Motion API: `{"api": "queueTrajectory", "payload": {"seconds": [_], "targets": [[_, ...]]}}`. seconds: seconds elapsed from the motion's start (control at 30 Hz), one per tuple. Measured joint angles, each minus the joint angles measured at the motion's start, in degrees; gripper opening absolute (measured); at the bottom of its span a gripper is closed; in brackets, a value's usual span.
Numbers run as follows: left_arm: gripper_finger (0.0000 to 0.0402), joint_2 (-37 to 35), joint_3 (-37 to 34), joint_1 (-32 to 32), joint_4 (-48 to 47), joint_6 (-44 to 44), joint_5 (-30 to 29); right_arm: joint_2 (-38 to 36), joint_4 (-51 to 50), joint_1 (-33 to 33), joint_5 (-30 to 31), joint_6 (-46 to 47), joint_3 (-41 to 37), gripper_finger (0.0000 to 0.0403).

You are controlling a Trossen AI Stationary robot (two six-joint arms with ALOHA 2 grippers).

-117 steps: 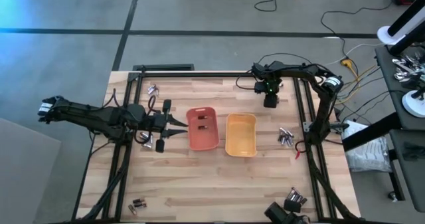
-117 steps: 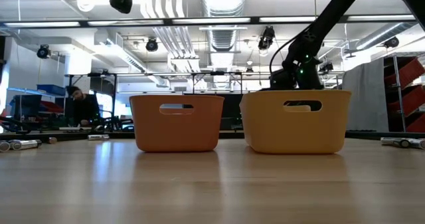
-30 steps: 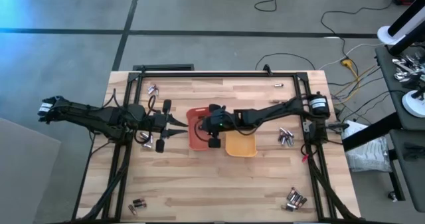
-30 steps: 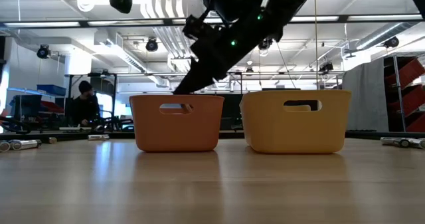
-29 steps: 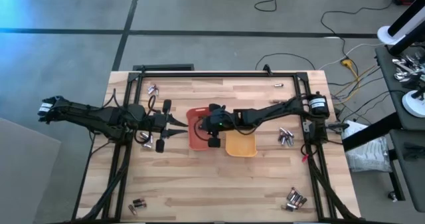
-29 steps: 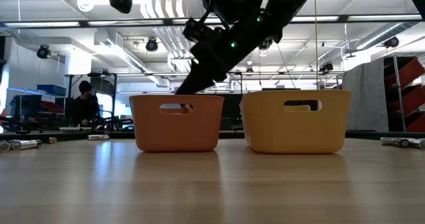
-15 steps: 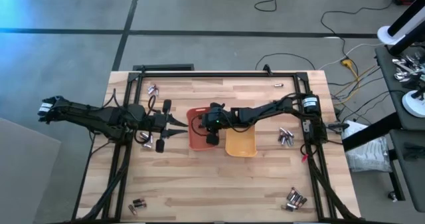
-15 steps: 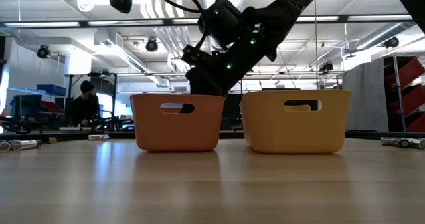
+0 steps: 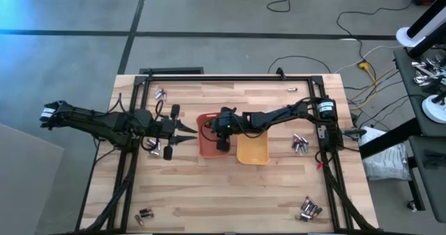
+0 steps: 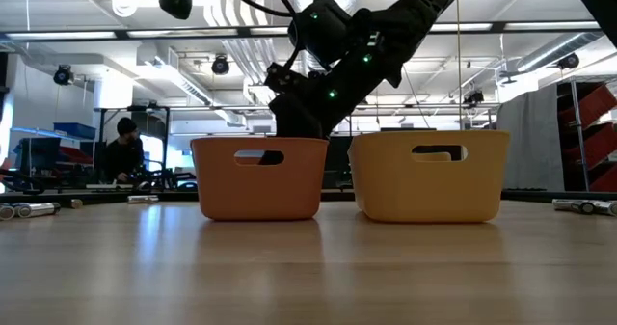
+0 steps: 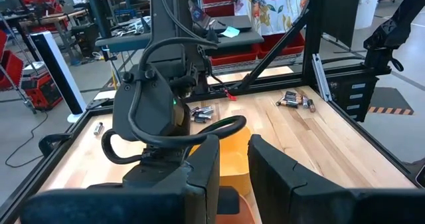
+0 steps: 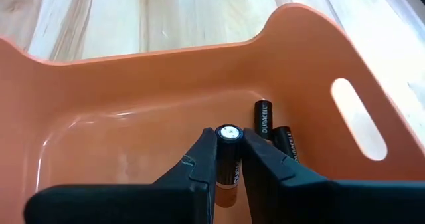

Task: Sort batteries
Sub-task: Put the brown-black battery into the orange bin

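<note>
My right gripper (image 12: pixel 228 141) reaches down into the orange tray (image 12: pixel 133 78) and is shut on a dark battery with a coppery end (image 12: pixel 228 159). Two more dark batteries (image 12: pixel 271 127) lie on the tray's floor by its handle slot. In the high view the right gripper (image 9: pixel 221 139) is over the orange tray (image 9: pixel 205 147); the yellow tray (image 9: pixel 254 151) stands beside it on the right. My left gripper (image 9: pixel 188 132) waits open just left of the orange tray, with nothing between its fingers (image 11: pixel 206 167). My right gripper pinches the battery by its long sides (image 12: pixel 228 164) between the two fingers. The battery stands across the fingers, its round end (image 12: pixel 228 132) facing up toward the wrist camera. The fingers slant down from above into the tray, and the battery is held above the tray's floor.
Loose batteries lie in small groups on the wooden table: far left (image 9: pixel 160 93), right of the yellow tray (image 9: pixel 298 143), near right corner (image 9: pixel 310 208), near left (image 9: pixel 144 214), and by the left gripper (image 9: pixel 152 146). A black frame (image 9: pixel 209 78) rims the table.
My right gripper, still shut on the battery, has tipped more steeply downward and gone down into the orange tray; its fingertips now sit below the tray's rim in the low view.
</note>
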Motion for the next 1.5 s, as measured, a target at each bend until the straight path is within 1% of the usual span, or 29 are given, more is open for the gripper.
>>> {"api": "queueTrajectory", "payload": {"seconds": [0.27, 0.5, 0.6, 0.67, 0.73, 0.8, 0.83, 0.9, 1.13, 1.33, 1.4, 1.5], "targets": [[0.0061, 0.0, 0.0, 0.02, 0.0, 0.0, 0.0, -0.11, -0.42, 0.16, -1.35, 0.09, 2.1, 0.0044], [0.0061, 0.0, 0.0, 0.0, 0.16, 0.26, 0.0, -0.11, -0.48, 0.16, -1.35, 0.12, 2.16, 0.0041], [0.0061, 0.02, 0.0, 0.0, 3.69, 3.96, 0.0, -0.11, -0.48, 0.14, -1.35, 0.12, 2.16, 0.0041], [0.0061, -0.01, 0.0, 0.0, 7.04, 4.57, 0.0, -0.09, -0.47, 0.14, -1.35, 0.63, 2.16, 0.0043], [0.0061, -0.01, 0.0, 0.01, 10.06, 3.44, 0.01, -0.07, -0.48, 0.03, -1.35, 0.73, 2.16, 0.0045], [0.0061, -0.05, 0.0, 0.0, 11.91, -0.46, 0.03, -0.04, -0.34, -0.09, -1.35, 0.77, 2.16, 0.0044], [0.0061, -0.22, 0.01, 0.02, 11.72, -2.38, 0.04, -0.01, 0.25, -0.19, -1.36, 1.08, 2.16, 0.0043], [0.0061, -0.29, 0.18, 0.02, 11.39, -3.38, 0.07, 0.0, 2.49, -0.4, -1.46, 2.37, 2.18, 0.004], [0.0061, -1.06, 0.14, 0.0, 10.53, -3.18, 0.24, 0.04, 2.77, -0.62, -1.48, 2.68, 3.48, 0.0042], [0.0061, -4.11, 0.02, -0.07, 6.8, -2.86, 0.25, 1.29, 7.02, -0.47, -1.5, 2.77, 3.24, 0.0041], [0.0061, -5.46, 0.01, -0.37, 5.07, -3.0, 0.86, 2.07, 8.33, -0.47, -1.78, 2.8, 3.23, 0.0042], [0.0061, -7.1, -0.97, -1.49, 4.44, -2.92, 3.46, 2.47, 8.07, -0.47, -1.84, 2.82, 3.23, 0.0042]]}}
